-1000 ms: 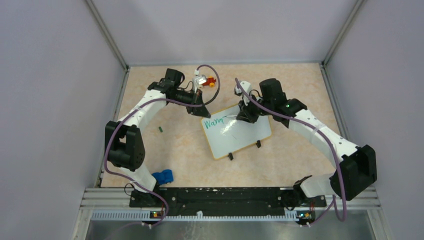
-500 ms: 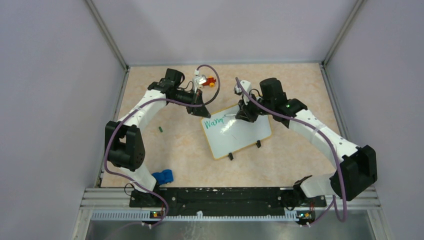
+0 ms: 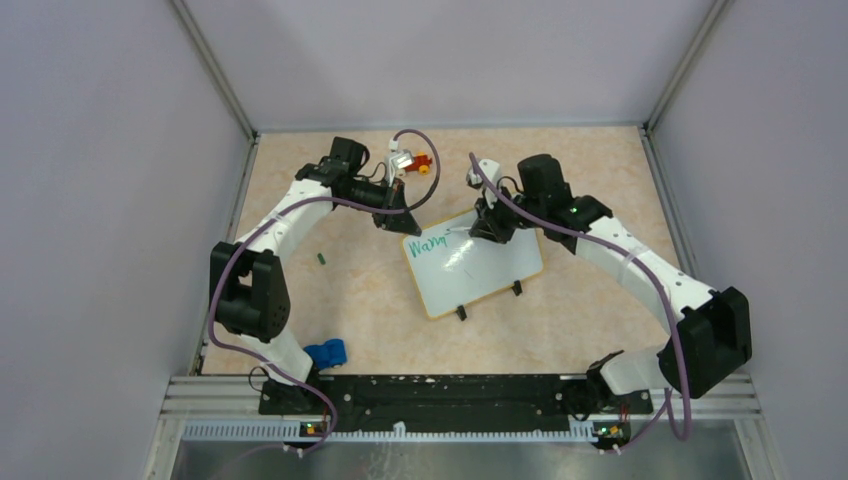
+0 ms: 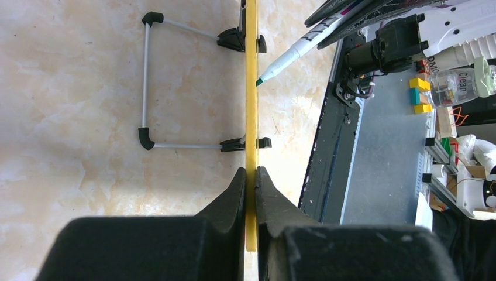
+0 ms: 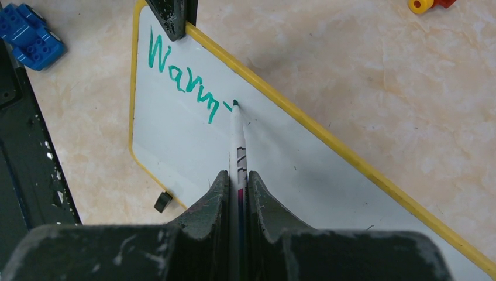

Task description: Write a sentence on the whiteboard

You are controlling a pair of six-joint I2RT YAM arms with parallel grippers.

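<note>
Midway across the beige marbled surface (image 3: 340, 300) sits the small white whiteboard with a thin yellow rim (image 3: 490, 270). Left pincer (image 4: 250, 174) is clenched on that rim; right pincer (image 5: 238, 178) grasps a white green-tipped marker (image 5: 237, 132), tip touching the board just after green handwritten lettering (image 5: 181, 76) "Warm".

Stands near the table (image 3: 600, 170) middle: whiteboard (image 3: 485, 270). Grips its far left corner with left gripper (image 4: 250, 175). Holds marker (image 5: 238, 146) in right gripper (image 5: 238, 175) over the far edge, tip touching the board just right of the sentence (image 5: 181, 79). Near the left arm's base, toy block (image 3: 326, 353); behind the board, small toy (image 3: 422, 163).
</note>
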